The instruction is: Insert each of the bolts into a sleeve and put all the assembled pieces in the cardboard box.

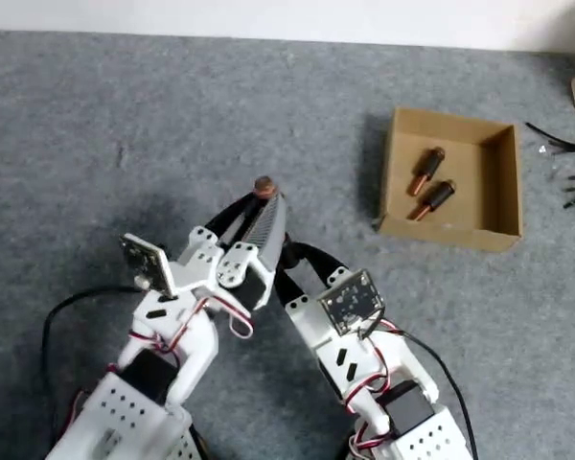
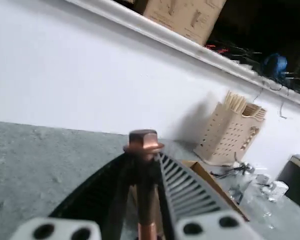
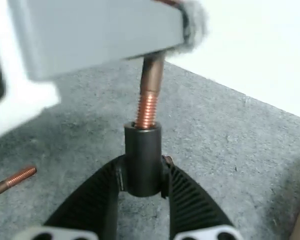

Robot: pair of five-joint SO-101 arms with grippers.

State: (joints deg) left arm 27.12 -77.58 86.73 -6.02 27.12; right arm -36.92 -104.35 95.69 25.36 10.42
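My left gripper point(image 2: 142, 165) is shut on a copper bolt point(image 2: 144, 145), head up, held above the table; the bolt's head point(image 1: 264, 186) shows in the high view. My right gripper point(image 3: 142, 172) is shut on a black sleeve point(image 3: 142, 160), held upright under it. The bolt's threaded end point(image 3: 147, 112) enters the sleeve's top opening. The two arms meet at the table's middle point(image 1: 268, 240). The cardboard box point(image 1: 498, 235) stands to the right with two assembled pieces point(image 1: 427, 170) point(image 1: 433, 200) inside.
A loose copper bolt point(image 3: 12, 181) lies on the grey carpet beside the right gripper. Small dark parts and wires point(image 1: 565, 177) lie right of the box. A beige slotted holder point(image 2: 230, 132) stands by the far wall.
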